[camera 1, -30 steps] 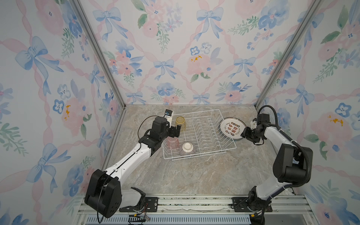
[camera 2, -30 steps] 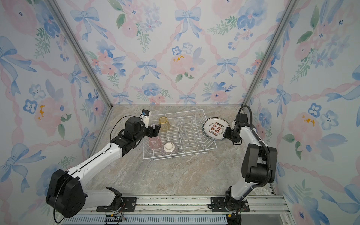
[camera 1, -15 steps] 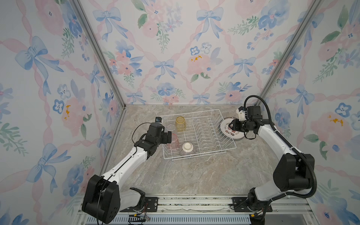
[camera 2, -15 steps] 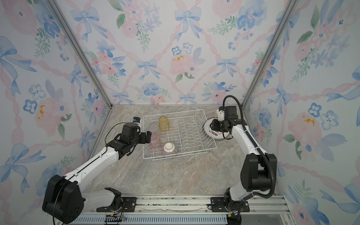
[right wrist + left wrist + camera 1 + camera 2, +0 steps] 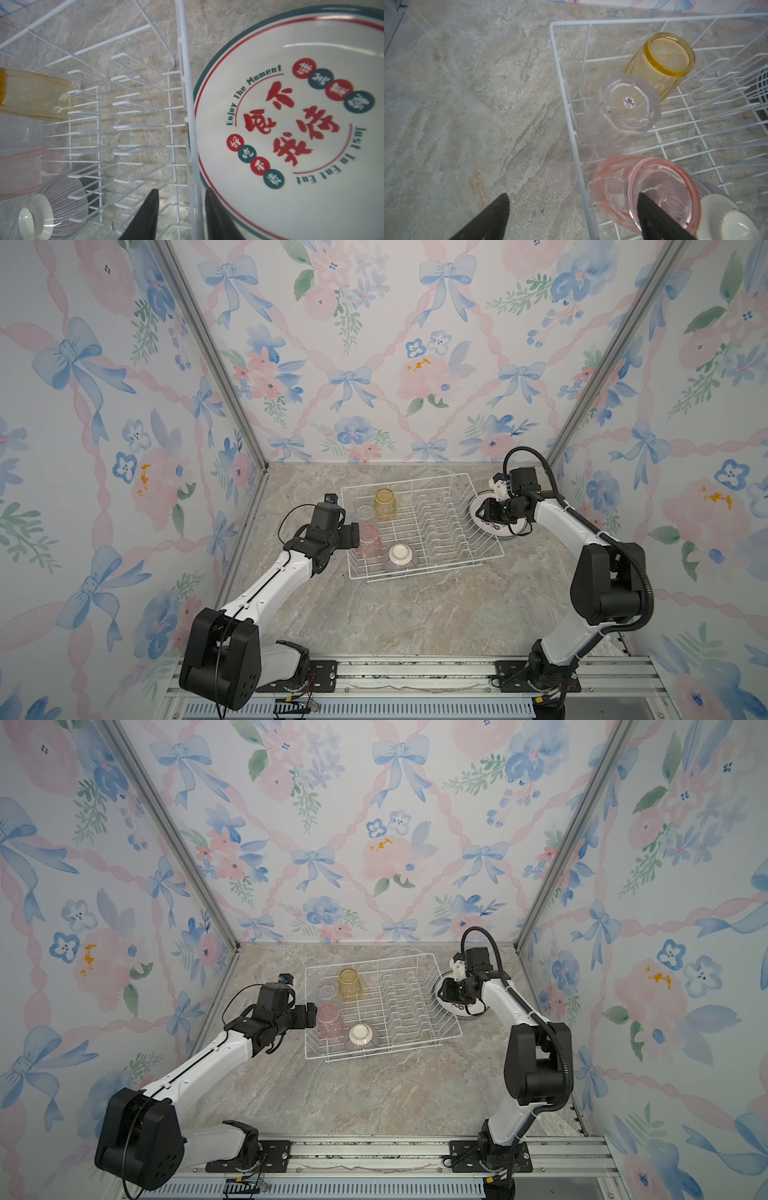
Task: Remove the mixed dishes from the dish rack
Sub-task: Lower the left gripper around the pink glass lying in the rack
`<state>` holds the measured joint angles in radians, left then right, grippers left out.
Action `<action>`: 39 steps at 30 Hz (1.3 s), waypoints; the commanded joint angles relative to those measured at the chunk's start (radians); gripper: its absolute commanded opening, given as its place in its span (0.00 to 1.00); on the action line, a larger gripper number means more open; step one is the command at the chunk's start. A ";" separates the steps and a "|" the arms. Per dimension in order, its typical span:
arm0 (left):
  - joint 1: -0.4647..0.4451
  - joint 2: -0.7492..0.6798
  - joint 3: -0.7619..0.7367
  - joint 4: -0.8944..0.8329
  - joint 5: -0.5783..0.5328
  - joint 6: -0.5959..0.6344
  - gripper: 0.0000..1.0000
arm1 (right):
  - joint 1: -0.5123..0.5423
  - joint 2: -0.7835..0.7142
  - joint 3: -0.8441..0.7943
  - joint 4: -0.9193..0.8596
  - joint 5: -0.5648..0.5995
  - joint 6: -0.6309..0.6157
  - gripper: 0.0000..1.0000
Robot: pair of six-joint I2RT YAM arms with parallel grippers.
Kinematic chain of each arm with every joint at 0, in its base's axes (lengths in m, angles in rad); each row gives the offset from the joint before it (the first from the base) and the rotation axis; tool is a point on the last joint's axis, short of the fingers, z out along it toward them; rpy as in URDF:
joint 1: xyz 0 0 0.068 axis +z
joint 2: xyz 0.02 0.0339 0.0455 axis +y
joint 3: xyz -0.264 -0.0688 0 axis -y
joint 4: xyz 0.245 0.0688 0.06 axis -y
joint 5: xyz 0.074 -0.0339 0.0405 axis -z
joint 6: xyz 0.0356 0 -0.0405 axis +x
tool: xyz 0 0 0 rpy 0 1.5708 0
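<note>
Left fingers (image 5: 492, 220) are hanging wide apart across the dish rack (image 5: 187, 83) side rim, one over the inverted pink tumbler (image 5: 612, 187) inside, while right fingers (image 5: 145, 218) are sitting partly apart astride the opposite rim wire, beside plates (image 5: 291, 124) stacked on the surface (image 5: 415, 614).

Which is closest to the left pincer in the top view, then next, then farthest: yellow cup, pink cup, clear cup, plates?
1. pink cup, right beside the left pincer, at the rack left side.
2. clear cup, just behind the pink one.
3. yellow cup, farther back.
4. plates, outside the rack, far right.
</note>
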<state>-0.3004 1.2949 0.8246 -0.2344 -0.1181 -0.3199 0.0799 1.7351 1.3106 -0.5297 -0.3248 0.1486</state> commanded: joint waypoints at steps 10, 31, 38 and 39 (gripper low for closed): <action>0.049 0.116 -0.015 0.046 0.124 0.002 0.67 | 0.026 0.022 0.031 0.000 -0.024 0.014 0.20; 0.097 0.375 0.185 0.113 0.287 0.095 0.12 | 0.058 0.009 0.036 -0.046 0.039 0.033 0.00; 0.096 0.311 0.112 0.124 0.266 0.081 0.20 | 0.058 0.009 0.042 -0.067 0.058 0.020 0.00; 0.095 0.292 0.094 0.127 0.260 0.079 0.24 | 0.058 0.009 0.043 -0.067 0.058 0.022 0.00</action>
<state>-0.1898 1.6135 0.9779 -0.0994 0.0990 -0.2634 0.1150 1.7523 1.3277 -0.5583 -0.2756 0.1822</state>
